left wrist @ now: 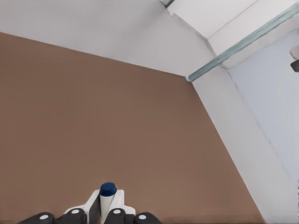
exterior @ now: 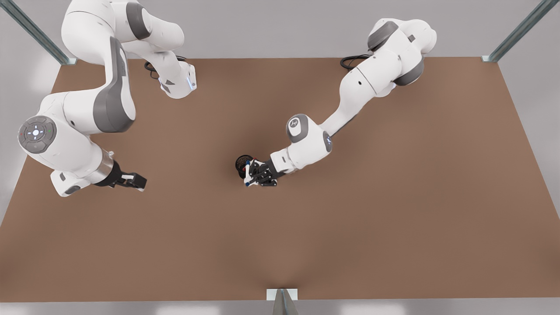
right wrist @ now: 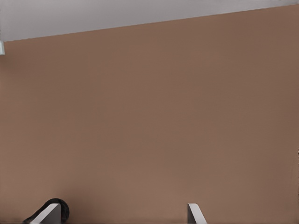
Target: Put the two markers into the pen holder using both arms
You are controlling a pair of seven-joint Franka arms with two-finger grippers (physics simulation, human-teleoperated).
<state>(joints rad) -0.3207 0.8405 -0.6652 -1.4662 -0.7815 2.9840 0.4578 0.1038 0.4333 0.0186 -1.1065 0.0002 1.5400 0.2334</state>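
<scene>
Markers first: you can count one, the blue-capped marker [exterior: 247, 174], and it sits clamped in the left pincer [exterior: 254, 174] at the middle of the desk [exterior: 393, 218]. In the left wrist view that marker's [left wrist: 108, 192] white barrel stands between the fingers [left wrist: 122, 198] of the left pincer [left wrist: 107, 210], blue cap pointing out over bare desk. You have one pen holder [exterior: 242, 162], a small black cup just beside the held marker, on its far side; whether the two touch you cannot tell. What lies inside the cup is too small to make out.

Your right pincer [exterior: 136, 180] waits well apart, toward the front view's left, empty, with its jaws spread wide; the right wrist view shows its two fingers [right wrist: 196, 214] far apart over plain brown surface.

Farther back you see two arm bases, each with a black cable [exterior: 353, 61] looped beside it, and beyond them two metal posts [exterior: 516, 33] at the desk's far corners.
</scene>
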